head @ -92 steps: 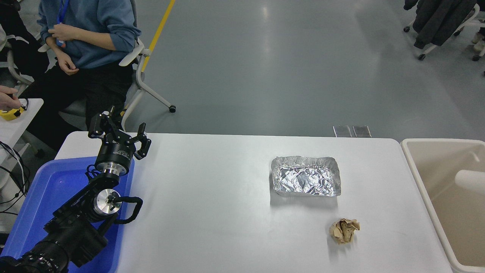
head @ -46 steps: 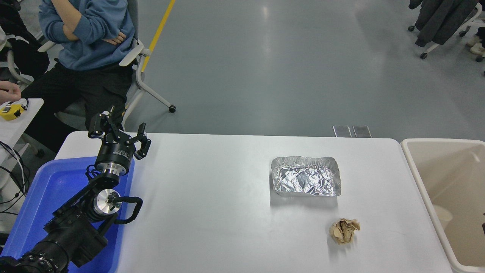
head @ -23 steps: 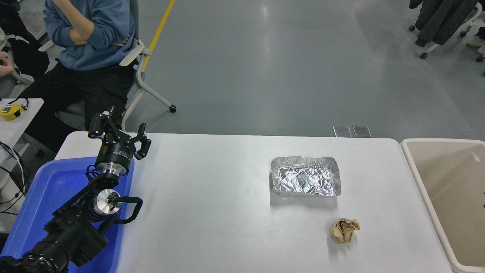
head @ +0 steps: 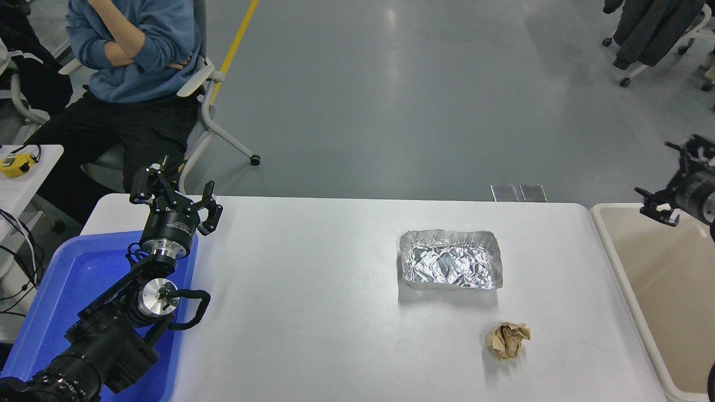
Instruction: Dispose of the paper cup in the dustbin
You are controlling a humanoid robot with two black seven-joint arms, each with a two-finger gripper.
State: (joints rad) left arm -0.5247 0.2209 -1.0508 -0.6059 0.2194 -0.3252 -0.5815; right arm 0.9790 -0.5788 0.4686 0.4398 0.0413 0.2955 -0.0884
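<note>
- Right, one white surface [head: 313,312] fills the middle of the view, and its near edge runs out past the bottom of the frame.
- One beige dustbin [head: 614,245] stands at the surface's right end; only its left part shows, the rest is cut off by the right edge.
- One blue tray [head: 72,279] sits at the lower left, partly covered by the left arm and cropped at the corner.
- One person [head: 134,61] in a blue top sits on a chair at the far left with arms folded, head out of frame.
- Two arms: the left one is parked over the blue tray, its end effector [head: 174,196] held up with the fingers spread apart, gripping nothing.
- The right end effector [head: 673,181] pokes in from the right edge, above the dustbin's far rim, fingers splayed wide and empty; most of that arm is out of frame.
- One silver foil tray [head: 450,266] lies right of centre, crinkled, nothing visible inside it.
- One crumpled brown paper ball [head: 507,339] rests just nearer than the foil tray, apart from it.
- One small yellow object [head: 15,164] sits on a side table at the left edge, too small to identify.
- The paper cup shows nowhere on the surface, and none can be made out in the visible part of the dustbin.
</note>
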